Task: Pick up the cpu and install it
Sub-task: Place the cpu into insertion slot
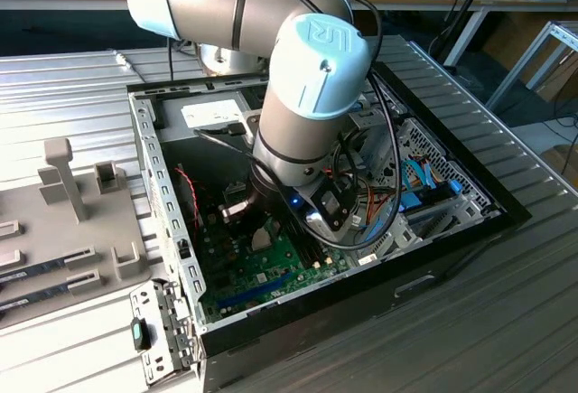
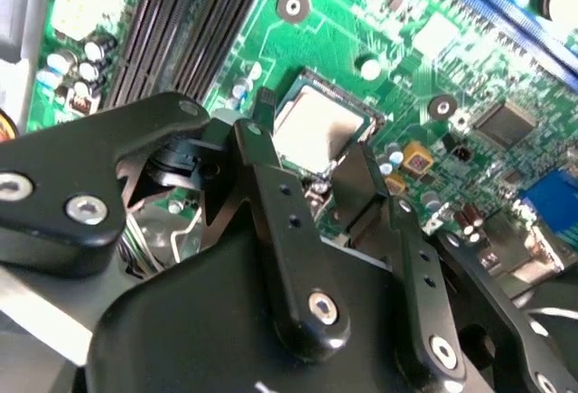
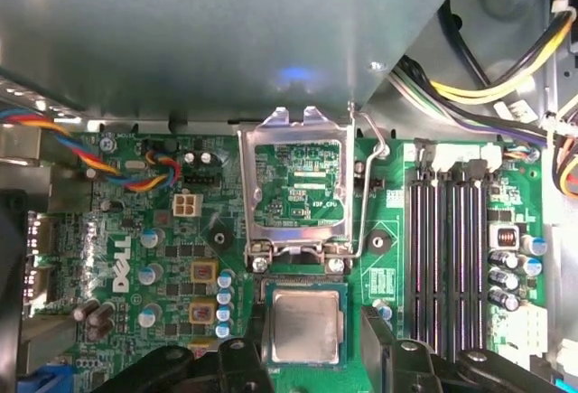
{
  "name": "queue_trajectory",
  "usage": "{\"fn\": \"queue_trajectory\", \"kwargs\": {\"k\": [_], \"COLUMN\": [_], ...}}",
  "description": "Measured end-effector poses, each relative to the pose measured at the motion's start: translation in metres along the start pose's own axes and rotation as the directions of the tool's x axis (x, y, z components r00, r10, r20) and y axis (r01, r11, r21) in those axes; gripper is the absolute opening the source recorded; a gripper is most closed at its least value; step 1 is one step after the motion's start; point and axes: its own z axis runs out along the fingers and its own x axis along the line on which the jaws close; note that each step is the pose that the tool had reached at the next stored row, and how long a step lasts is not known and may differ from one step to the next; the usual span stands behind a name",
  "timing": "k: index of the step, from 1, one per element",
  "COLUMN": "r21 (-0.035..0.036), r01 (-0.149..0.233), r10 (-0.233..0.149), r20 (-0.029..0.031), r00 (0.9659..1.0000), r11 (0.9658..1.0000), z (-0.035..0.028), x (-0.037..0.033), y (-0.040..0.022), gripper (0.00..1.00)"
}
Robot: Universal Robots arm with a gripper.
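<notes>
Claw [image 3: 307, 357] fingers [image 2: 271, 172] stand spread on either side of the cpu [image 3: 305, 324], close beside its edges, though a firm grip cannot be told. Inside the open computer case [image 1: 158, 176], the cpu lies flat, metal face up, over the socket on the motherboard [image 3: 172, 248]. Beside it, the hinged socket frame [image 3: 296, 185] is swung open.

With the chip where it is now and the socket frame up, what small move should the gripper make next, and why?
Probably a small sideways nudge, staying low, to settle the cpu squarely. In both wrist views the cpu lies flat in the socket below the raised frame, and the gripper fingers stand either side of it, seemingly apart from it.
</notes>
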Motion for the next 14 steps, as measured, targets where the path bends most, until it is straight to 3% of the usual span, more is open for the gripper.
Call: {"fn": "queue_trajectory", "kwargs": {"k": [9, 11, 14], "r21": [0.0002, -0.0001, 0.0001], "r01": [0.0, 0.0, 0.0], "r10": [0.0, 0.0, 0.0], "r20": [-0.0003, -0.0001, -0.0003], "r00": [1.0, 1.0, 1.0], "r11": [1.0, 1.0, 1.0], "z": [0.0021, 0.0022, 0.0032], "x": [0.0028, 0.0028, 0.0035], "y": [0.0, 0.0, -0.0003], "gripper": [0.52, 0.44, 0.44]}}
